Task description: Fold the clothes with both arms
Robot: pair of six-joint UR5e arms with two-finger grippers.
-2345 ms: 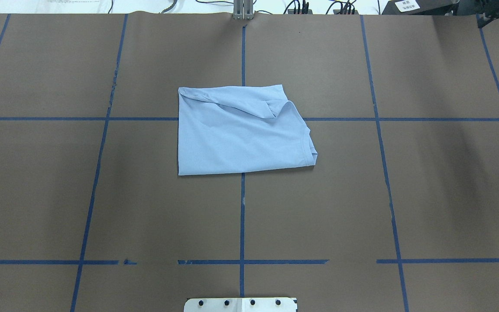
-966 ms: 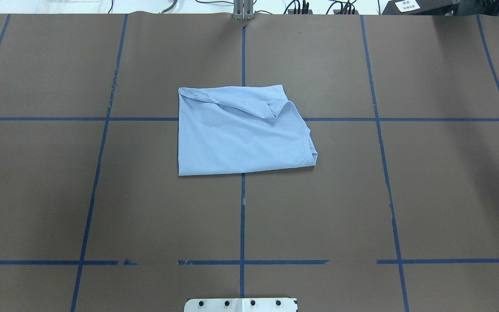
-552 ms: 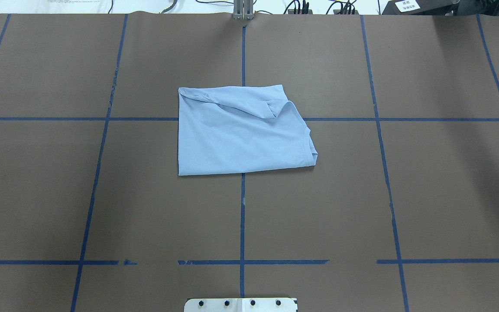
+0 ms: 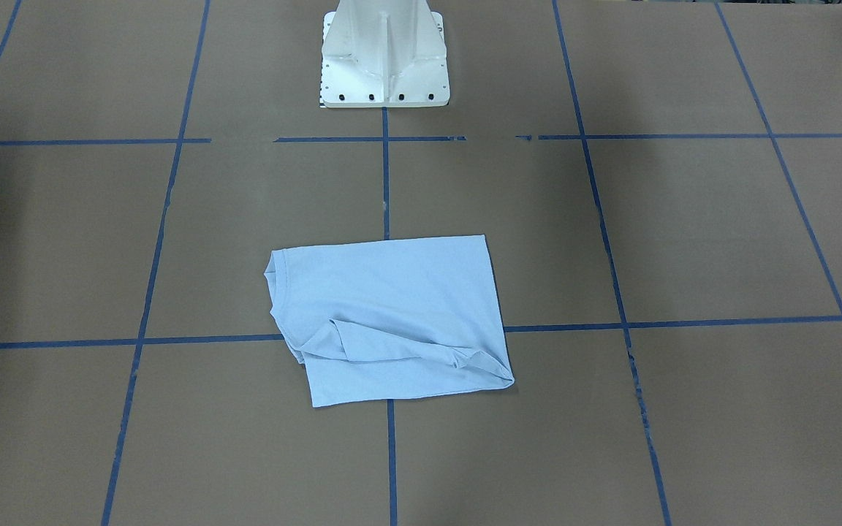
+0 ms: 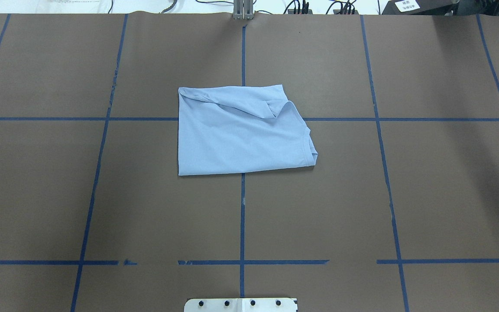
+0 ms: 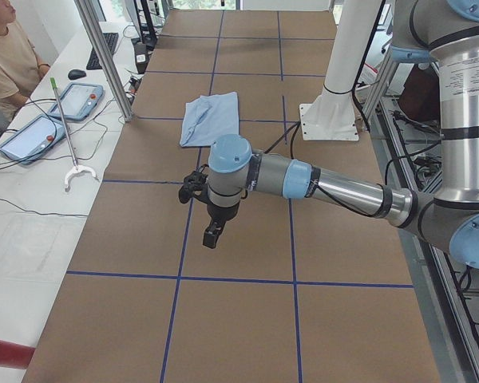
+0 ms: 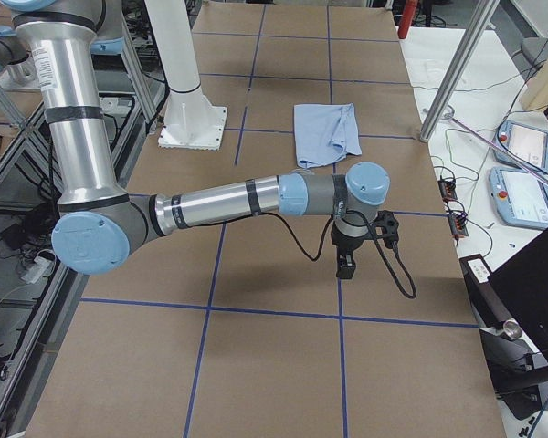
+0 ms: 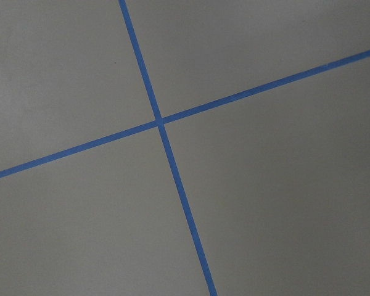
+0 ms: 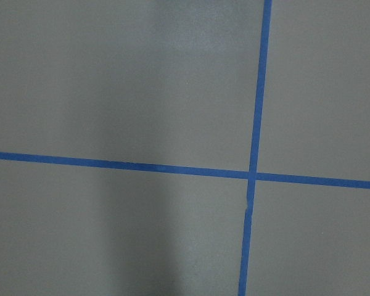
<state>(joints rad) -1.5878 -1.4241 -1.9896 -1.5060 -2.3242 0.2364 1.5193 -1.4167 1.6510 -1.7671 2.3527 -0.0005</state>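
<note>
Soft blue T-shirt (image 5: 241,134), folded mid-frame, looks light and limp; I'd pinch its corners, but cannot tell if left gripper (image 6: 211,237) or right gripper (image 7: 345,266) fingers are apart.

The shirt (image 5: 241,134) is light blue and lies flat, folded into a rough rectangle, with a stitched hem at one edge and a sleeve flap creased along one side. It lies well apart from both grippers. The left arm (image 6: 319,182) and right arm (image 7: 228,203) stretch out level. The left gripper (image 6: 212,237) and right gripper (image 7: 345,265) point down, touching nothing.
</note>
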